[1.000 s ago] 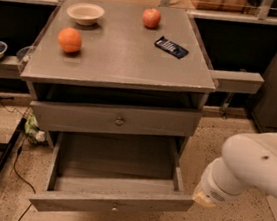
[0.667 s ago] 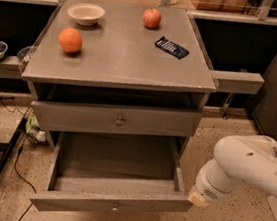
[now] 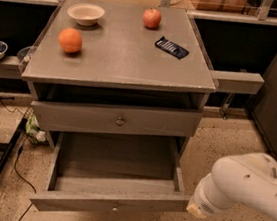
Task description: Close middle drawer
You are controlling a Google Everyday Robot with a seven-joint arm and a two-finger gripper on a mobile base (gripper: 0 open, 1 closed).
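Note:
The middle drawer point(image 3: 112, 204) stands pulled far out of the grey cabinet, empty, its slim front low in the view with a small round knob point(image 3: 114, 208) at centre. Above it sits a taller-fronted drawer point(image 3: 117, 120) with a similar knob. My white arm point(image 3: 244, 188) reaches in from the lower right. The gripper point(image 3: 196, 209) at its end is right beside the right end of the middle drawer's front, at about the same height.
On the cabinet top point(image 3: 120, 55) lie an orange point(image 3: 70, 40), a white bowl point(image 3: 86, 13), an apple point(image 3: 151, 18) and a dark blue packet point(image 3: 171, 47). A grey side ledge point(image 3: 235, 81) juts right. A black stand leg point(image 3: 7, 152) and cable cross the floor at left.
My arm has lowered, bringing the gripper down to the right end of the middle drawer's front. The drawer itself has not visibly moved.

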